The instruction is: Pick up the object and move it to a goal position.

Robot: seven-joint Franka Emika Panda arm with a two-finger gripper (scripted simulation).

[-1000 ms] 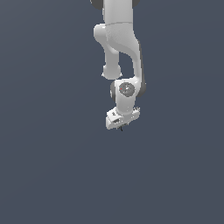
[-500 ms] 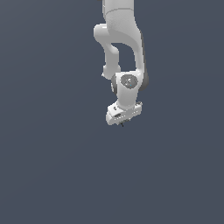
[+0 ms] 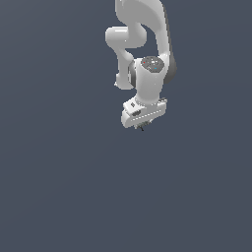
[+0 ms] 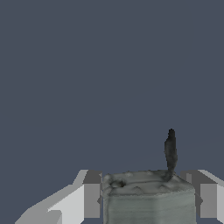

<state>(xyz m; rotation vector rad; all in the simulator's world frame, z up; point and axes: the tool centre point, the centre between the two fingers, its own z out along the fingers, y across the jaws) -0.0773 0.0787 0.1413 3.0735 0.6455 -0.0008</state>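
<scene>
The gripper [image 3: 141,124] hangs under the white arm [image 3: 142,44] in the exterior view, with nothing but flat grey-blue ground [image 3: 59,187] around it. In the wrist view its two fingers [image 4: 92,199] stand either side of the object [image 4: 148,197], a grey-green mottled lump with a thin dark spike rising from one corner. The lump fills the whole gap between the fingers and touches both, so the pincer reads as clamped on it. From outside, only a dark sliver shows just below the fingertips.

No goal marker is visible in either view, so progress cannot be judged.

The risk, as I judge it, is slippage: the lump is irregular, the pads may bear on uneven faces, and a quick swing or wrist turn could twist it loose and drop it
</scene>
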